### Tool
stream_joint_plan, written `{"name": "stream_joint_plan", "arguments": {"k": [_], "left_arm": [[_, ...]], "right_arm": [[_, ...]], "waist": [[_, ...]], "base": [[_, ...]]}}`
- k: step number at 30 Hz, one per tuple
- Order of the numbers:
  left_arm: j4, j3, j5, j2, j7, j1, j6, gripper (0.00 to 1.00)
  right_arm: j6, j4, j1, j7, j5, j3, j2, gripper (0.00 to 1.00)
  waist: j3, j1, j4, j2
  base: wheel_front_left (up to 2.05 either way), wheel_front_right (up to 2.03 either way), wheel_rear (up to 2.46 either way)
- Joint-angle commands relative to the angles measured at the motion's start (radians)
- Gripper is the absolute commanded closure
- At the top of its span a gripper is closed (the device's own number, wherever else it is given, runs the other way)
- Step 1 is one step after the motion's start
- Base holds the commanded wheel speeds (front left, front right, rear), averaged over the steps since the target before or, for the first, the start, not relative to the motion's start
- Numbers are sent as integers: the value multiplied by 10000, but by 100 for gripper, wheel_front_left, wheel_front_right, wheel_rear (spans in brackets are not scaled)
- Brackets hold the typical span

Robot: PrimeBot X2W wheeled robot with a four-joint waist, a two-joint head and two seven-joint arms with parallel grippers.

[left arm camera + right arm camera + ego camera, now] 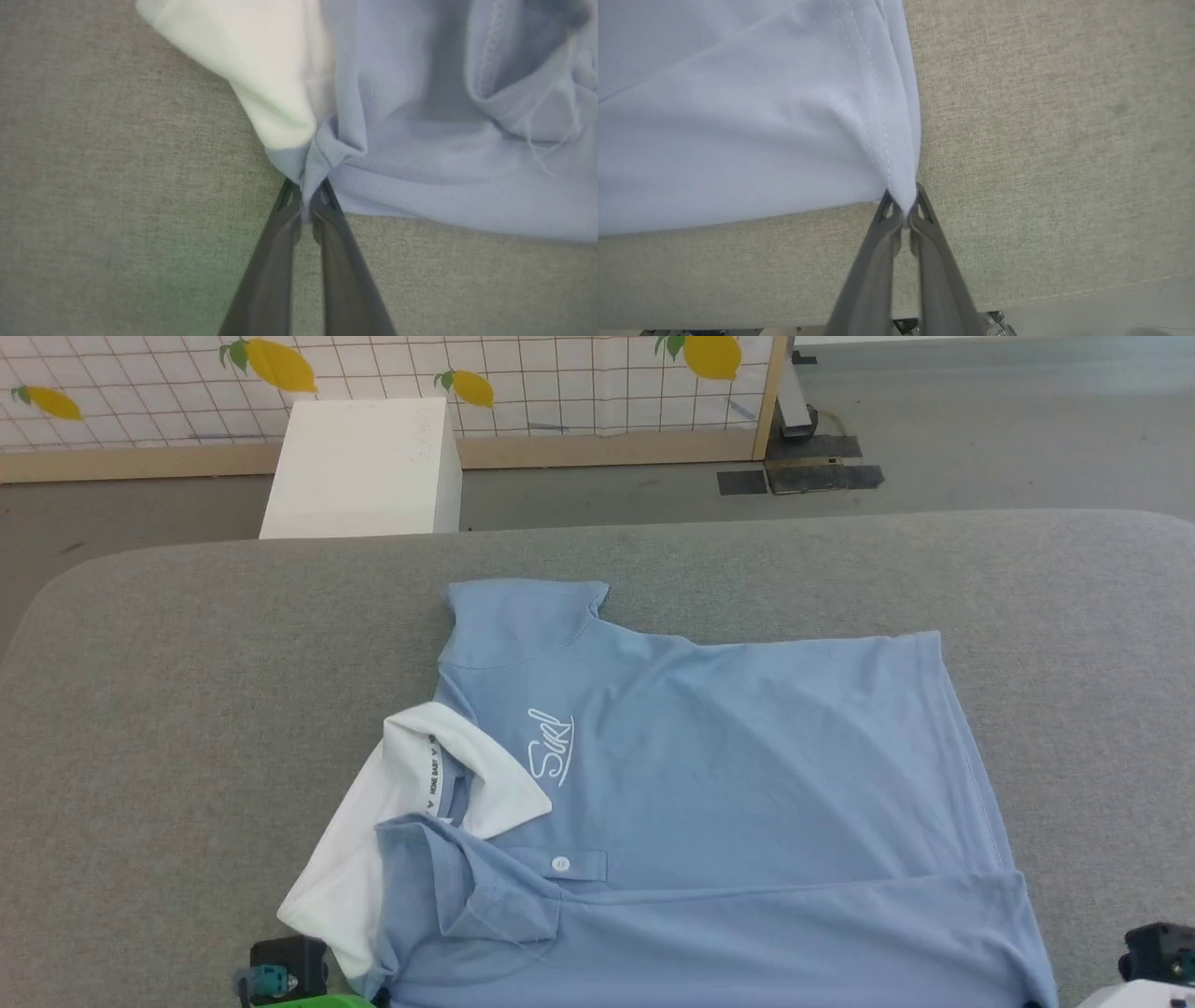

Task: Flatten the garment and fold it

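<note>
Garment [728,775] sits pinched in left end effector [306,195], right end effector [903,204].

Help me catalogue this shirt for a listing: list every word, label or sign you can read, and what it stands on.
"Sur!", as best it reads: white cursive script on the garment chest, lying sideways.
"HONE BABY": small print on the neck tape inside the white collar.
Faint marks on the white box: too faint to read.

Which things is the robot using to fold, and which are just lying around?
For the job: light blue polo shirt, left gripper and right gripper each pinching a corner of it, grey table underneath.
Just lying about: white box, lemon-print panel.
</note>
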Motion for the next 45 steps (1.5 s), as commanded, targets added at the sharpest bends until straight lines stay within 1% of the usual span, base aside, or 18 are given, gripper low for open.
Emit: {"name": "stream_joint_plan", "arguments": {"k": [1,2,3,4,5,6,7,13,16,21,25,28,29,35,39,42,43,45], "left_arm": [[115,27,-75,97,-1,121,19,100],[183,95,-118,29,-134,73,-18,96],[256,135,-125,-18,-254,21,-54,58],[352,160,-133,-73,-385,-49,-124,13],[420,169,-145,-113,-472,-107,-192,0],[488,197,-158,-166,-603,-191,-273,0],[527,225,-162,-201,-731,-246,-342,0],[645,573,110,-194,-2032,-728,-796,0],[641,737,570,-50,-2890,-1394,-1048,0],[919,607,1306,190,-3695,-3132,-1826,0],[1600,513,1590,254,-3836,-4939,-2556,0],[2344,473,1680,272,-3697,-6252,-3017,0],[2754,452,1675,303,-3635,-6770,-3282,0],[4756,181,1637,-101,-2514,-9224,-3870,0],[6012,156,1415,-496,-1446,-10273,-3726,0],[6814,250,1158,-705,-518,-10754,-3422,0],[7152,332,1038,-801,-113,-10941,-3185,0],[7580,323,951,-891,523,-11143,-2931,0]], "right_arm": [[-19,247,31,-200,-18,4,-26,100],[-19,487,-23,-379,9,64,-26,100],[-19,677,-60,-511,55,126,-26,100],[-19,872,-103,-695,83,192,-26,100],[-19,988,-134,-849,113,243,-26,69],[-19,1100,-164,-1042,154,322,-26,22],[-19,1152,-182,-1213,171,381,-26,0],[-19,803,-395,-2997,63,664,-26,0],[-19,514,-661,-4366,-166,888,-26,0],[-19,231,-1297,-6708,-433,1517,-204,0],[-19,273,-1845,-7947,-403,2064,-585,0],[-19,360,-2329,-8546,-307,2383,-842,0],[-19,378,-2518,-8716,-293,2518,-934,0],[-19,508,-3376,-9114,-153,3000,-1100,0],[-19,537,-3755,-9110,-89,3338,-1154,0],[-19,571,-3957,-9091,-19,3506,-1184,0],[-19,604,-4035,-9070,8,3573,-1213,0],[-19,633,-4123,-9074,63,3649,-1234,0]], "waist": [[-2,0,-11,0],[2,0,-11,0],[-1,0,-11,0],[-10,0,-13,0],[-21,0,-16,0],[-39,0,-21,0],[-52,0,-28,0],[-93,0,-200,0],[59,0,-325,0],[571,0,-570,0],[1182,0,-781,0],[1657,0,-981,0],[1835,0,-1057,0],[2697,0,-1464,0],[3109,0,-1723,0],[3316,0,-1889,0],[3398,0,-1962,0],[3502,0,-2058,0]], "base": [[0,0,0],[0,0,0],[0,0,0],[0,0,0],[0,0,0],[0,0,0],[0,0,0],[0,0,0],[0,0,0],[0,0,0],[0,0,0],[0,0,0],[0,0,0],[0,0,0],[0,0,0],[0,0,0],[0,0,0],[0,0,0]]}}
